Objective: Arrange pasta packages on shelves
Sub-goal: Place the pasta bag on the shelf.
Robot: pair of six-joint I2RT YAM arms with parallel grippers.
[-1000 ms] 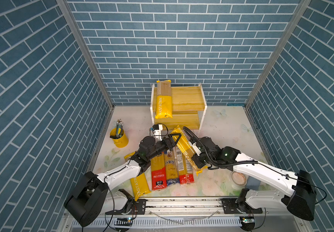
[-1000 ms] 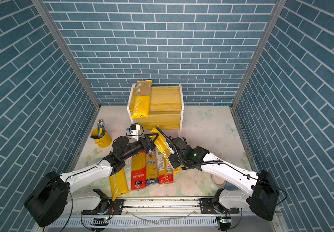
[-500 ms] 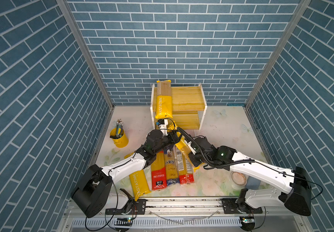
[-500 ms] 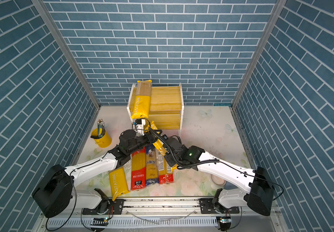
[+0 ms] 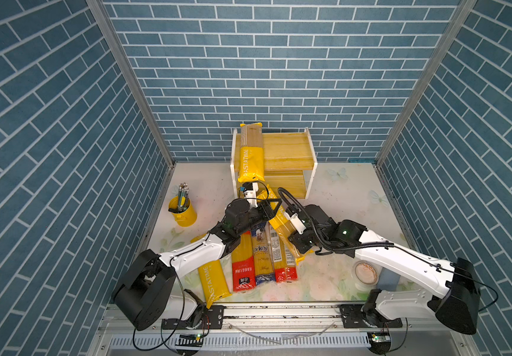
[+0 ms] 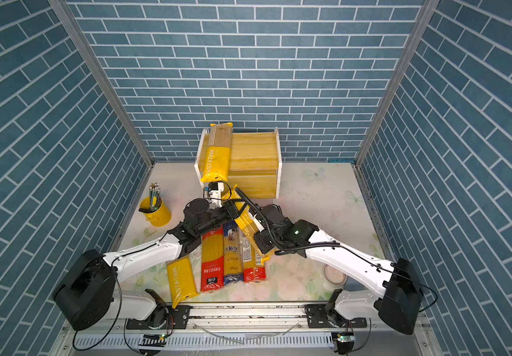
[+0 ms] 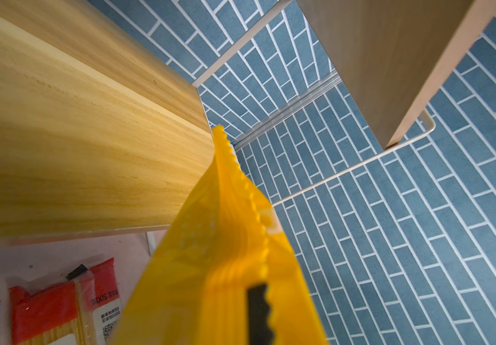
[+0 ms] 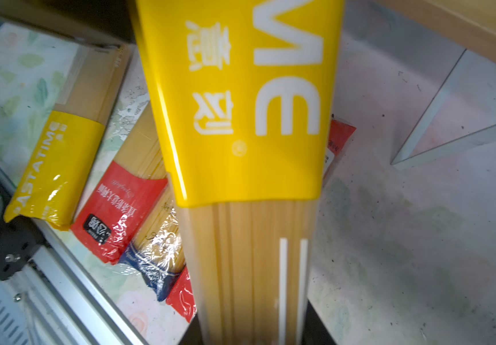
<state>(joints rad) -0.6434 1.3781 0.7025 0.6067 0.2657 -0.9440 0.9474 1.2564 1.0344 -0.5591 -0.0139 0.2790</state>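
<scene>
top views: overhead, whole scene | wrists: close, blurred, seemingly sharing yellow bag (image 7: 225, 254)

PASTATIME runs in white down the shelved yellow bag (image 5: 247, 163), and there it is again on the flat yellow bag (image 5: 213, 282) lying on the tabletop (image 5: 341, 197). Up close, the tilted yellow bag (image 8: 240, 119) shows a big "ME" beside Chinese characters. The blue-ended bag (image 5: 261, 255) reads "orkey", its start hidden. A red-ended bag (image 7: 100, 283) carries a white label showing "500".
</scene>
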